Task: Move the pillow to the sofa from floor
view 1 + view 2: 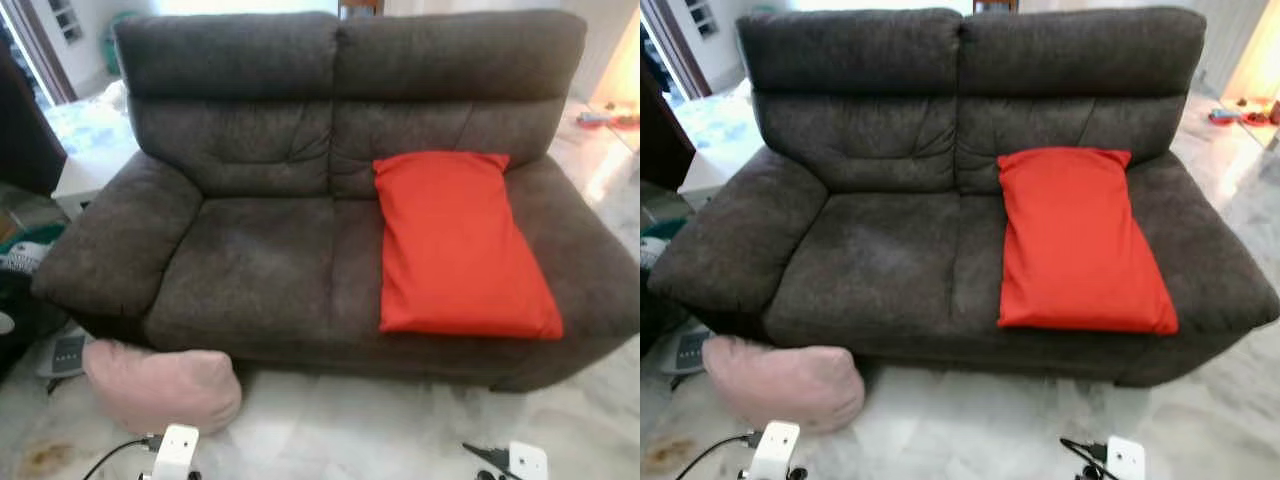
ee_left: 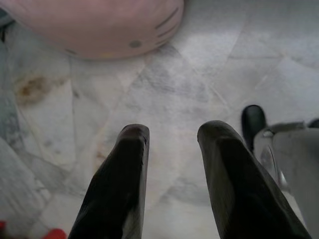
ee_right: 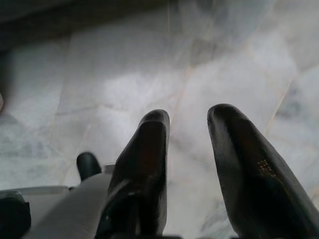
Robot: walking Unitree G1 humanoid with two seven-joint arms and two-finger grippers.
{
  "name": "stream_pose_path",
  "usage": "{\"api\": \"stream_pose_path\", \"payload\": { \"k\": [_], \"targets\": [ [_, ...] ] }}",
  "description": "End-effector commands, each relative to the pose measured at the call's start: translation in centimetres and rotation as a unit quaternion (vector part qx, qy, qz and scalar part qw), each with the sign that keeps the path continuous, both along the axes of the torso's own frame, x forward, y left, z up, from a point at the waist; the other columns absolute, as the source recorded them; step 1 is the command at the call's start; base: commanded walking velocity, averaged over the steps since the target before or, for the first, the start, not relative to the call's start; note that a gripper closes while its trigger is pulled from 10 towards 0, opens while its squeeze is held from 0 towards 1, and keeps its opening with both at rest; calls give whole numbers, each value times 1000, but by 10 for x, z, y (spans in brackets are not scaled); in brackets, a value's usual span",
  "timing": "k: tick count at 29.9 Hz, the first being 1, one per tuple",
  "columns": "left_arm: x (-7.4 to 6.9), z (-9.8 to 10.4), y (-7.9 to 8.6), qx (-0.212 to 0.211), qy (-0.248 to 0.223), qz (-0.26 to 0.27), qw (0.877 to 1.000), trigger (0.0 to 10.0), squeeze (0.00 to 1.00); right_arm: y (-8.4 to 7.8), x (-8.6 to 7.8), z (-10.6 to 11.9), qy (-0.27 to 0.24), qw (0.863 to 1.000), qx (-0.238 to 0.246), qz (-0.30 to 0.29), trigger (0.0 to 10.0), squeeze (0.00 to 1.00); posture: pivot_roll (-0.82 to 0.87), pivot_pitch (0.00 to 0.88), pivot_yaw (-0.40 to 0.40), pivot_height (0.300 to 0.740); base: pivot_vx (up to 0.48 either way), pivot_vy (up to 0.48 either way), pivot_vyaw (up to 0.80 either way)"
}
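The wide dark grey two-seat sofa (image 1: 300, 200) has a matt, slightly fuzzy cloth cover — it looks like suede or microfibre. On its seat, right of centre in the frame, the bright red rectangular cushion (image 1: 455, 245) is of smooth, flat woven cloth. The pale pink soft pillow (image 1: 160, 385) at lower left looks plush and matt. The light marble-patterned tile floor (image 1: 380, 430) is smooth and somewhat glossy — the left wrist view shows a brownish stain. The long black gripper fingers (image 2: 124, 189) look smooth with a dull shine.
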State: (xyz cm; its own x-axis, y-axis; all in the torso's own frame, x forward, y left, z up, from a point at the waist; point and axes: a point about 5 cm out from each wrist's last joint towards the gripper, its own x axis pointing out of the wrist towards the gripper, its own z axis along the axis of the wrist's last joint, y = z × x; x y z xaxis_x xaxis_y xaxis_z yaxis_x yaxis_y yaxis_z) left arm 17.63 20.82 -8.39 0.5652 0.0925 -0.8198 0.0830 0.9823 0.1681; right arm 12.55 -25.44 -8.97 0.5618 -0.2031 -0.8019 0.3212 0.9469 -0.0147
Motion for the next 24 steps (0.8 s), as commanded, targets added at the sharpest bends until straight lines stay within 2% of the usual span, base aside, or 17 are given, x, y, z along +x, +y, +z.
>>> {"api": "stream_pose_path", "payload": {
  "k": [1, 24],
  "targets": [
    [-1, 0, 4, 7, 4, -3, 1000, 10000, 0, 2, -1, -1, 4, 1000, 3, -1, 10000, 0, 40, 0, 35, 740, 0, 480, 0],
    [0, 1, 4, 5, 3, -2, 1000, 10000, 0, 3, 0, -1, 0, 1000, 7, 6, 10000, 0, 45, 0, 32, 740, 0, 480, 0]
  ]
}}
